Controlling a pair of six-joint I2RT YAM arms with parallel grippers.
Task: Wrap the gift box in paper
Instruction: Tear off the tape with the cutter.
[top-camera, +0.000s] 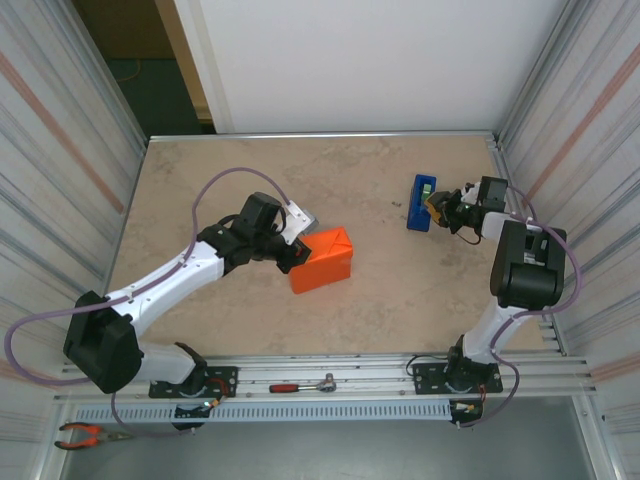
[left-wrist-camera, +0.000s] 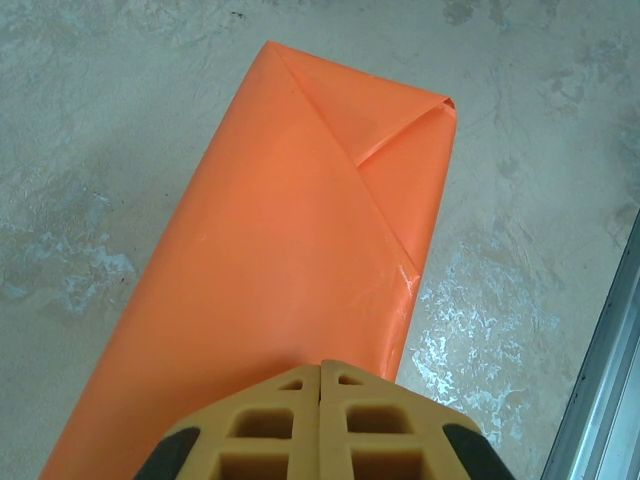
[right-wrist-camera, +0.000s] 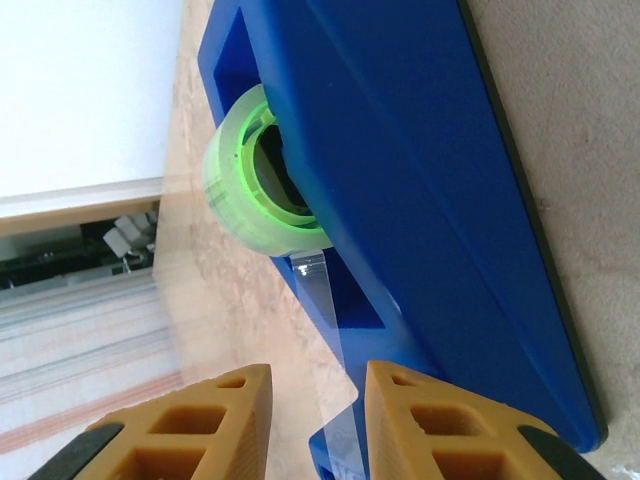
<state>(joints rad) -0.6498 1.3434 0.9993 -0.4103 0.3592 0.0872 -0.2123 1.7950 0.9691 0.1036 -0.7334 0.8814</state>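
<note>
Mottled beige tabletop (top-camera: 400, 290), seen from above. An aluminium rail (top-camera: 380, 375) runs along its near edge and carries both arm bases. A red-handled ratchet (top-camera: 300, 386) lies on the rail between the bases, and orange-handled pliers (top-camera: 90, 435) lie at the near left corner. Striped cloth curtains (top-camera: 60, 120) close the left and right sides, and a white panel (top-camera: 380, 60) stands behind the far edge.

Near the middle of the table lies the gift box (top-camera: 325, 262), covered all over by the orange paper (left-wrist-camera: 400, 180) and showing as a squarish parcel. In the left wrist view the gift box (left-wrist-camera: 290, 250) carries one diagonal fold line across its top and a small triangular tuck at the far right corner.

The left gripper (top-camera: 296, 256) sits at the parcel's left end. Its two fingers are pressed together with nothing between them (left-wrist-camera: 320, 400), and their tips are over the paper — whether they touch it cannot be told.

Farther back and well to the right, the right gripper (top-camera: 440, 208) is just beside a blue tape dispenser (top-camera: 421, 203). In the right wrist view its jaws stand partly apart (right-wrist-camera: 315, 372). A clear strip of tape (right-wrist-camera: 330, 330) runs from the green-cored roll of tape (right-wrist-camera: 250, 180) down into the gap — neither finger is seen clamping it.
</note>
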